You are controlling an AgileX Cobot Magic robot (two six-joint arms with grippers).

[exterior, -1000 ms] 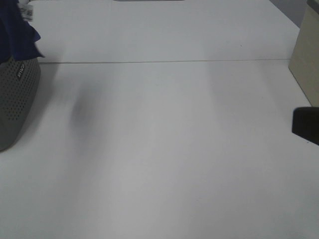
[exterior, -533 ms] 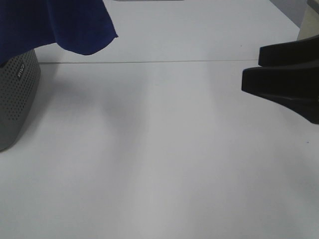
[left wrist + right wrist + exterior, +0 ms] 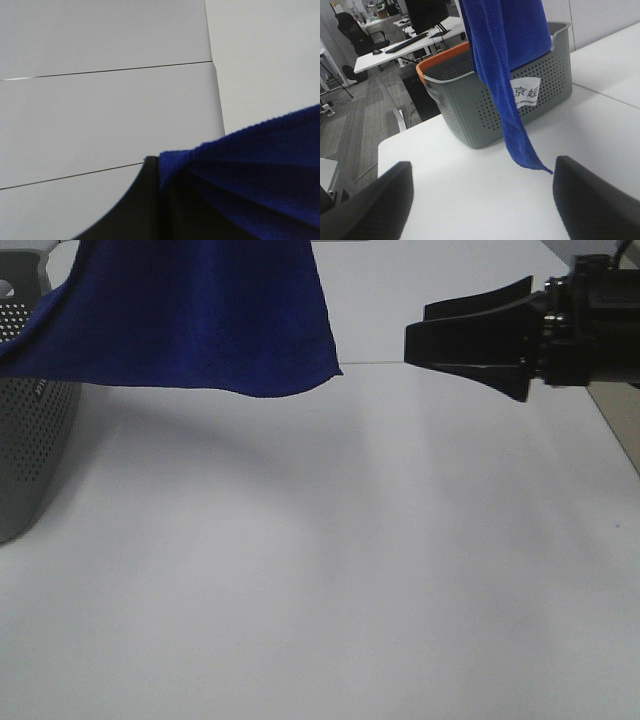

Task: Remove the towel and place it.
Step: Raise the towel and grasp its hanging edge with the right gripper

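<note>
At the far left of the table [image 3: 350, 570] stands the grey perforated basket [image 3: 30, 440]. A second ago only a scrap of blue showed above it. Now the towel [image 3: 190, 320] hangs as a broad sheet over the basket and the tabletop, pinched at its edge by the closed left gripper [image 3: 160, 172]. Removal looks nearly done, and placing remains. Further right, the right gripper [image 3: 415, 330] has swung in, its jaws wide and empty. It points toward the towel's free corner without touching it.
</note>
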